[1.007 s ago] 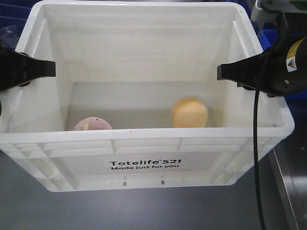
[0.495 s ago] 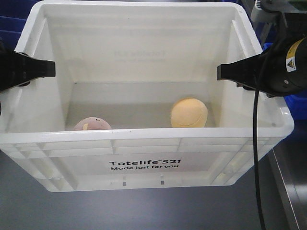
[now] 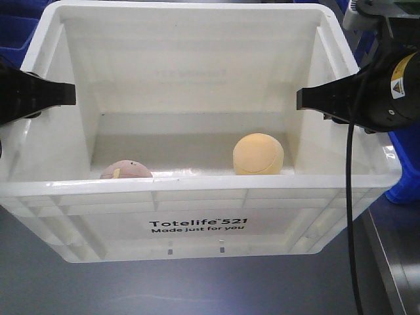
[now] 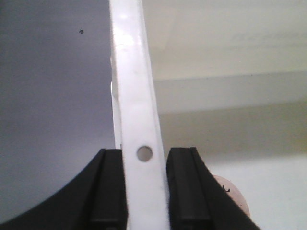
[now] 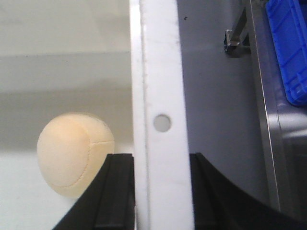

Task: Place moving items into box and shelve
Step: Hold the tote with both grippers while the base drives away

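At the far left, the left gripper point(image 4: 145, 154) is clamped on the left wall of the box point(image 3: 197, 188). Its wrist view shows one finger inside the wall and one outside, both pressed against the white rim just below a small round hole.

Inside the box, the pinkish-brown ball point(image 3: 125, 170) sits in the near left corner, half hidden behind the near rim. The yellow ball point(image 3: 258, 153) rests on the box floor, right of centre and close to the right wall but not touching it. With both items in the box, the packing part looks finished and the step in hand is moving the box to the shelf.

On the right, the right gripper point(image 5: 162, 158) grips the right wall the same way, its fingers pinching the rim under a matching hole. Its black cable point(image 3: 350, 216) hangs down in front of the box's near right corner.

A blue bin point(image 3: 405, 164) stands just beyond on the far right. Whether the box has left the grey surface point(image 3: 197, 289) cannot be told from these views, and no shelf is in sight.

The next move calls for both arms to travel together at the same height and spacing, so that neither wall slips from its pinch and the box stays level. Any tilt would send the balls rolling, and the cable and blue bin need clearance on the right.
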Tool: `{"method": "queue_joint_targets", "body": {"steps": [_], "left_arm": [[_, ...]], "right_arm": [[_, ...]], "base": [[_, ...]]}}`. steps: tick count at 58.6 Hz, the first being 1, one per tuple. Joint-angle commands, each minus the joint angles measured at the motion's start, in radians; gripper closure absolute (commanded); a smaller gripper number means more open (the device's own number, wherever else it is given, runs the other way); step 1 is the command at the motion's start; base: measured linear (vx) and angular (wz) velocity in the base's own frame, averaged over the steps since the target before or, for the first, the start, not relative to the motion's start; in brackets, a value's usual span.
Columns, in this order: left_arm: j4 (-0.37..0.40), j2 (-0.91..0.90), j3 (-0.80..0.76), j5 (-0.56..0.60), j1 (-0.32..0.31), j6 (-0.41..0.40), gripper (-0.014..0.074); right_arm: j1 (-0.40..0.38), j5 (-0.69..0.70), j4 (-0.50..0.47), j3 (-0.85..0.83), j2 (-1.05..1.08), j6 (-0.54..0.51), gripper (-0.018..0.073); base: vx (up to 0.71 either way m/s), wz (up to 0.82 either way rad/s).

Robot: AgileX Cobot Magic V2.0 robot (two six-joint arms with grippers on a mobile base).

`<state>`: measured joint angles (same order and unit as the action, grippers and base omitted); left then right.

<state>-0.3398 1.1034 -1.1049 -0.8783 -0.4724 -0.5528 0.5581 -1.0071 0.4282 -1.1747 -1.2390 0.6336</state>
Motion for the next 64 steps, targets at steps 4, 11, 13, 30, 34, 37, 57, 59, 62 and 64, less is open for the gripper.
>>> {"method": "queue_joint_targets", "body": {"steps": [4, 11, 13, 30, 34, 37, 57, 59, 62, 64], "left_arm": [[-0.077, -0.035, -0.043, 0.095, -0.002, 0.015, 0.0449], [-0.077, -0.035, -0.043, 0.095, -0.002, 0.015, 0.0449], [-0.077, -0.035, -0.043, 0.095, -0.002, 0.015, 0.0449], [-0.077, -0.035, -0.043, 0.095, -0.002, 0.015, 0.0449], [-0.077, -0.035, -0.043, 0.095, -0.002, 0.015, 0.0449], [-0.077, -0.035, -0.043, 0.095, -0.002, 0.015, 0.0449], [-0.077, -0.035, -0.043, 0.095, -0.002, 0.015, 0.0449], [-0.077, -0.035, -0.043, 0.095, -0.002, 0.015, 0.0449], [-0.077, -0.035, -0.043, 0.095, -0.002, 0.015, 0.0449], [-0.077, -0.035, -0.043, 0.095, -0.002, 0.015, 0.0449]], "right_arm": [[-0.008, 0.076, 0.116, -0.041, 0.037, 0.003, 0.0499], [-0.008, 0.076, 0.116, -0.041, 0.037, 0.003, 0.0499], [-0.008, 0.076, 0.116, -0.041, 0.037, 0.003, 0.0499], [-0.008, 0.076, 0.116, -0.041, 0.037, 0.003, 0.0499], [-0.008, 0.076, 0.116, -0.041, 0.037, 0.003, 0.0499], [-0.008, 0.076, 0.116, -0.041, 0.037, 0.003, 0.0499], [-0.008, 0.076, 0.116, -0.041, 0.037, 0.003, 0.0499], [-0.008, 0.076, 0.116, -0.041, 0.037, 0.003, 0.0499], [-0.008, 0.076, 0.116, -0.041, 0.037, 0.003, 0.0499], [-0.008, 0.076, 0.116, -0.041, 0.037, 0.003, 0.0499]], "base": [[0.37, -0.09], [0.36, -0.08], [0.36, -0.06], [0.37, -0.04], [0.37, -0.02], [0.37, -0.03], [0.37, -0.03], [0.38, -0.02], [0.38, -0.01], [0.38, -0.02]]}}
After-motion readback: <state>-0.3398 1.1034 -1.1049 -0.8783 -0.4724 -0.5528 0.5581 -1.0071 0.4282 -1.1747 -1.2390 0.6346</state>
